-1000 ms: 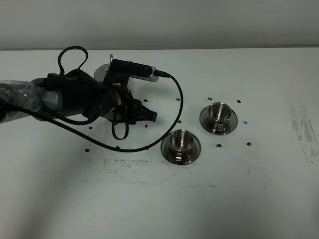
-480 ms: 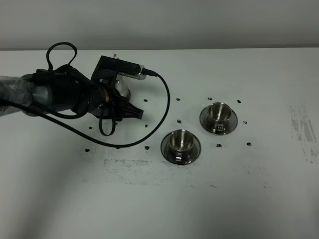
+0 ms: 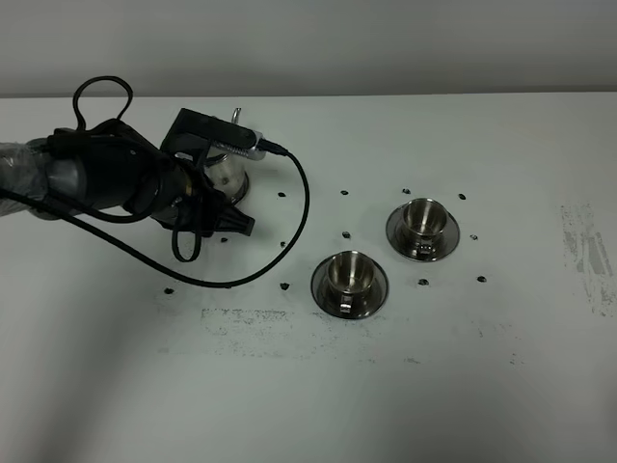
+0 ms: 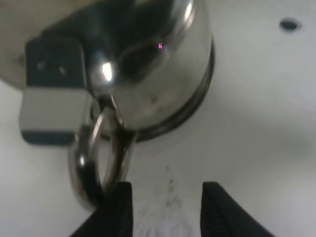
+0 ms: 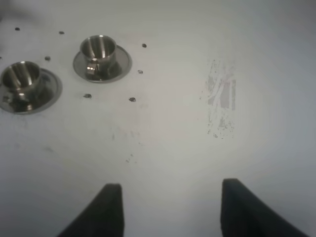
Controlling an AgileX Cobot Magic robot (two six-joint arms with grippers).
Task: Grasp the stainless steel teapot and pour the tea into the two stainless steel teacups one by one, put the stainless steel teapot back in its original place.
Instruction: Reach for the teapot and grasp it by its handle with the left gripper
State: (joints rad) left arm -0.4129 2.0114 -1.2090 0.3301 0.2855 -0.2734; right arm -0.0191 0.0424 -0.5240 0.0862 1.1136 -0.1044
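The stainless steel teapot [image 3: 228, 172] stands upright at the back left, half hidden by my left arm. In the left wrist view the teapot [image 4: 148, 64] fills the upper part, and its loop handle [image 4: 94, 163] hangs just outside one fingertip [image 4: 117, 210]. My left gripper [image 3: 241, 224] [image 4: 165, 210] is open a little with only bare table in the gap. The two stainless steel teacups sit on saucers, one nearer [image 3: 349, 280] [image 5: 22, 76] and one farther right [image 3: 422, 227] [image 5: 96, 49]. No tea shows. My right gripper [image 5: 170, 212] hovers open, well apart from the cups.
A black cable [image 3: 289, 231] loops from the left arm across the table toward the nearer cup. Small dark marks [image 3: 424, 282] dot the table around the cups. Grey scuffed patches lie at the right edge [image 3: 588, 251] and in front of the cups [image 3: 241, 316].
My left arm has drawn back to the left, and more of the teapot's body now shows behind it. The cups and the right gripper have not moved.
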